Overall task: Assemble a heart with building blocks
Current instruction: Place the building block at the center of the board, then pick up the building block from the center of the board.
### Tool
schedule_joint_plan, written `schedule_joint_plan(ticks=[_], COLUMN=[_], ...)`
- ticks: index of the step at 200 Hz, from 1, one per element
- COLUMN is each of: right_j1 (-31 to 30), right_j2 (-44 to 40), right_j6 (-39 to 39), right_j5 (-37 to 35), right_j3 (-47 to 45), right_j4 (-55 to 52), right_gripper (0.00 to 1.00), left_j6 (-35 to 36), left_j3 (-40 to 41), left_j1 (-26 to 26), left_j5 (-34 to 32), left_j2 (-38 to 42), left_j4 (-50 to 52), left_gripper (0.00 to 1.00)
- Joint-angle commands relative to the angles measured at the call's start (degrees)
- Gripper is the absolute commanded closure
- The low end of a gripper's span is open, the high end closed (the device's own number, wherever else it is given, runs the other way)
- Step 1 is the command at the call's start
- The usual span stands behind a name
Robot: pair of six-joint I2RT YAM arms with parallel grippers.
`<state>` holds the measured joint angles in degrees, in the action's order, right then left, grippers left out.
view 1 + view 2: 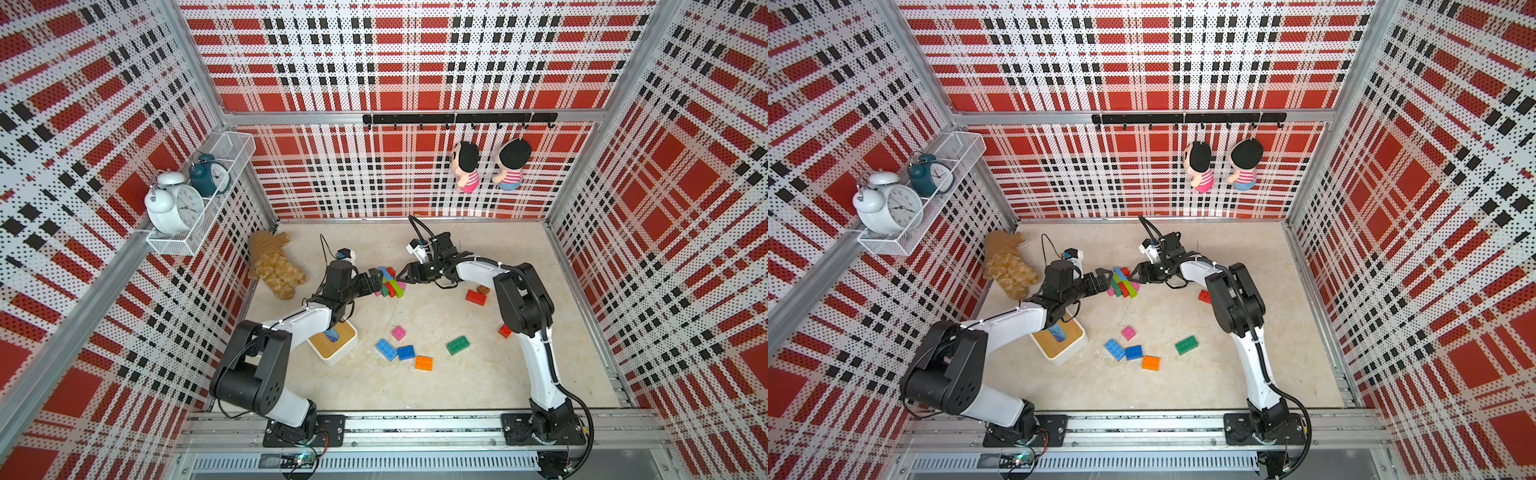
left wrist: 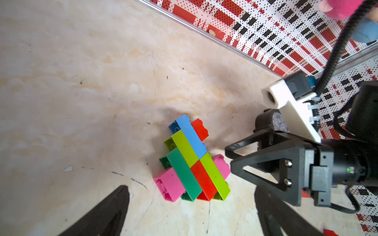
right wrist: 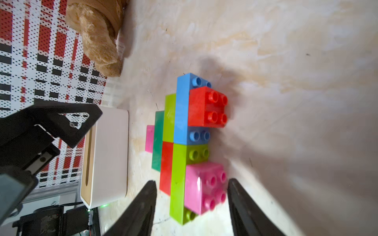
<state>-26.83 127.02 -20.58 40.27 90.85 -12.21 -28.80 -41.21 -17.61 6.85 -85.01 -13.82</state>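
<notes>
The heart [image 1: 390,283] lies flat on the desk [image 1: 457,386], with the left tool [image 1: 376,281] at 9 o'clock wide open and empty and the right tool [image 1: 402,277] at 3 o'clock part-open astride its pink block [image 3: 204,186], gripping nothing, likely releasing.

Left arm [image 1: 299,320] and right arm [image 1: 540,374] are showing white shells and black joints; a ribbed black cable [image 2: 335,51] is trailing from the right.

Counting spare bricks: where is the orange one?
In both top views the orange brick lies loose on the table, beside the dark blue brick, on its right.
</notes>
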Motion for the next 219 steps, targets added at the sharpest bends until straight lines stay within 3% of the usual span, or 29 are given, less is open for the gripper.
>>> schedule_joint_plan(ticks=[1,80,132,166,219], right_j1=[-0.1,-6.5,-7.9,-6.9,-5.6], right_j2=[-11.0,-34.0,-44.0,-43.9,-38.2], right_j6=[5.3,14.7,7.0,5.4,7.9], right_j5=[-6.4,-23.1,-32.9,-28.5,-24.3], right_j3=[-5.6,-31.7,-39.7,-41.5,-40.2], right_j4=[3.4,-5.2,-17.4,-17.0,-17.0], right_gripper=[0.42,0.42,0.4,0.25,0.23], left_j6=[0.6,-6.3,-10.5,-9.0,-6.5], left_j3=[2.0,8.1,12.7,13.3,11.8], left_j1=[-3.0,-19.2,-27.9,-33.3,-40.9], left_j5=[-4.4,-16.2,-19.5,-20.0,-21.4], left_j2=[5.4,15.9,18.3,16.6,13.5], left_j4=[1.1,10.9,8.8,3.0,0.0], left_gripper=[0.02,0.02,0.02,0.02,0.02])
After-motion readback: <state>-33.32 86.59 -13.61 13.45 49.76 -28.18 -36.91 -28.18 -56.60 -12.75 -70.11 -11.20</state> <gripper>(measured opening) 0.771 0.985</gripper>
